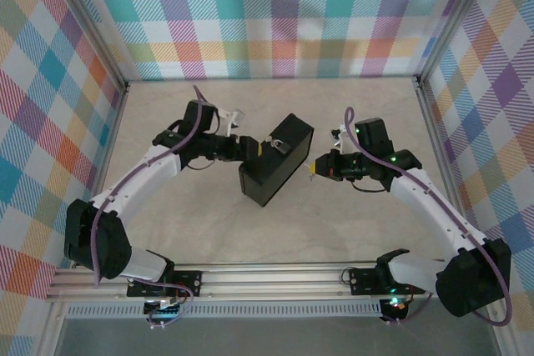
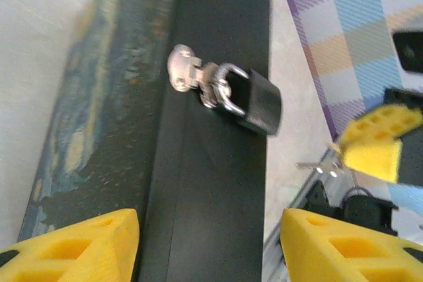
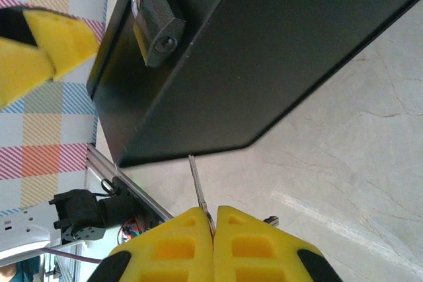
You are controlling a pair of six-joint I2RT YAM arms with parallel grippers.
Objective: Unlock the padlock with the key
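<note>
— When you looked down from above, where was the small dark padlock with the silver shackle?
— It hung, shackle closed, through a silver hasp on the black rectangular box, which lay in the middle of the pale stone-patterned table.
— And the left gripper?
— Its jaws stood partly apart, short of the padlock, with nothing between them.
— The right gripper?
— It was pressed closed on the thin silver key. The blade pointed at the box's side, and I couldn't tell whether the tip touched it. The keyhole was well away.
</note>
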